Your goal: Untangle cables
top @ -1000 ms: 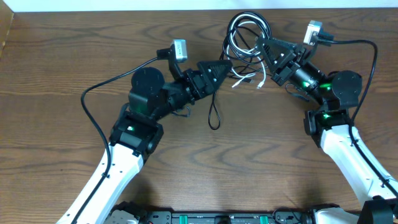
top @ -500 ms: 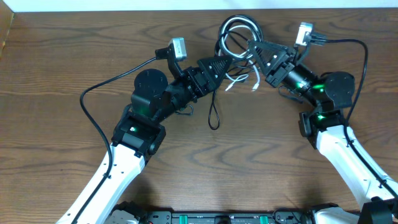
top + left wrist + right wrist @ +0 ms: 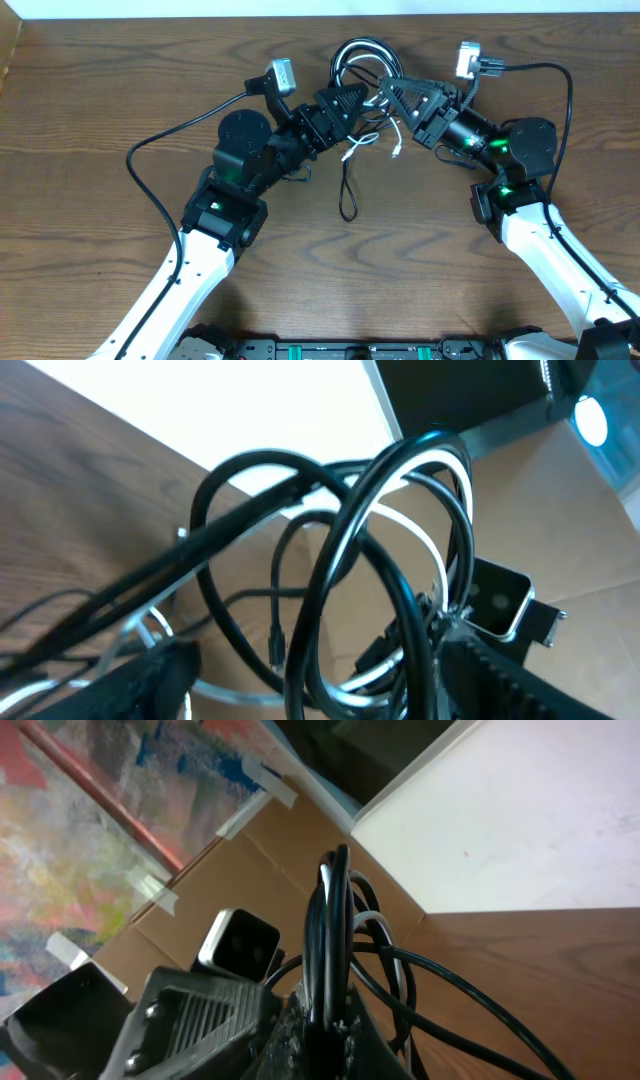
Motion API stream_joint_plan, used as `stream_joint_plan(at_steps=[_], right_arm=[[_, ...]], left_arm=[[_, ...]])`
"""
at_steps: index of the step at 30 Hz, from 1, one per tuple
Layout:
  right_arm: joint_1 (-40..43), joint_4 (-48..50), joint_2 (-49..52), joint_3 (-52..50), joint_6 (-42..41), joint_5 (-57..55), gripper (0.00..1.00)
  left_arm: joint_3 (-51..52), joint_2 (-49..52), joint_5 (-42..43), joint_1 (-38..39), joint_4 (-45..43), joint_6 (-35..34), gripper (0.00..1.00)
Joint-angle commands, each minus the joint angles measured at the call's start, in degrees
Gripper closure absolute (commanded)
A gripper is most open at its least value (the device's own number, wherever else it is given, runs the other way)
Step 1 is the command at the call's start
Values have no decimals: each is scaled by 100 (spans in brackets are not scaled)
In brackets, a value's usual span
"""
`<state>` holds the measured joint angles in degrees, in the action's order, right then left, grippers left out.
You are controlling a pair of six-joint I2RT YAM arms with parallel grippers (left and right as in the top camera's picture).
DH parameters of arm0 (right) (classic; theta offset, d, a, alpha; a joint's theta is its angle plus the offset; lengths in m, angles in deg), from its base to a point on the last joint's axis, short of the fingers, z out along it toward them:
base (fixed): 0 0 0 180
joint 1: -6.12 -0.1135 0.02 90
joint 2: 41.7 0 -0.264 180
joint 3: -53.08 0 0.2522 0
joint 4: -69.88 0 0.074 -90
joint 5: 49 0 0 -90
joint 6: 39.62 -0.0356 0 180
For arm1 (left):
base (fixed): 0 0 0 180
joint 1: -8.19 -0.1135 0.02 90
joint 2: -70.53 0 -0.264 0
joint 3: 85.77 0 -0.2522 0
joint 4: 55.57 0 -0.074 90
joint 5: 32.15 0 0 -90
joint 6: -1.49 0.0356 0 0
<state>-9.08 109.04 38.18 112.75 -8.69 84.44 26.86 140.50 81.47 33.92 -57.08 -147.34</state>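
Leftward since a second ago, the cables (image 3: 360, 58) and the right fingers (image 3: 403, 93) have moved through the air high above the far side of the desk (image 3: 100, 120), closer to the left arm. The right fingers are clamped together on the black and white coils. The left fingers (image 3: 345, 100) stand wide apart, with strands of the bundle running between them. One black loop and white plug ends hang down in the air above the wood.
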Motion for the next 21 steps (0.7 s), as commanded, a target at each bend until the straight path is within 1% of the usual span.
stream_joint_plan(at_steps=[1, 3, 5, 7, 12, 13, 14, 15, 16, 17, 21], right_arm=[[-33, 31, -9, 4, -70, 162, 99], [-33, 22, -11, 4, -70, 199, 99], [-39, 11, -9, 7, -70, 240, 99], [-63, 2, -11, 4, -70, 243, 99], [-151, 2, -9, 4, -70, 313, 99], [-179, 0, -9, 7, -68, 326, 99], [-221, -2, -9, 4, -66, 345, 99], [-249, -4, -9, 4, -61, 348, 99], [-258, -4, -9, 4, -48, 348, 99], [-262, -4, -9, 4, -46, 345, 99], [-245, -7, -9, 7, 131, 345, 99]], left_arm=[[-96, 13, -219, 7, -31, 140, 35], [-96, 13, -275, 7, -31, 164, 45], [-96, 13, -337, 7, -33, 173, 50], [-96, 13, -350, 7, -33, 175, 53], [-96, 13, -378, 7, -33, 175, 54], [-96, 13, -378, 7, -33, 175, 57], [-96, 13, -380, 7, -33, 175, 63], [-96, 13, -380, 7, -33, 175, 73], [-96, 13, -378, 7, -33, 175, 92], [-96, 13, -376, 7, -33, 199, 92], [-96, 11, -317, 7, -33, 776, 93]])
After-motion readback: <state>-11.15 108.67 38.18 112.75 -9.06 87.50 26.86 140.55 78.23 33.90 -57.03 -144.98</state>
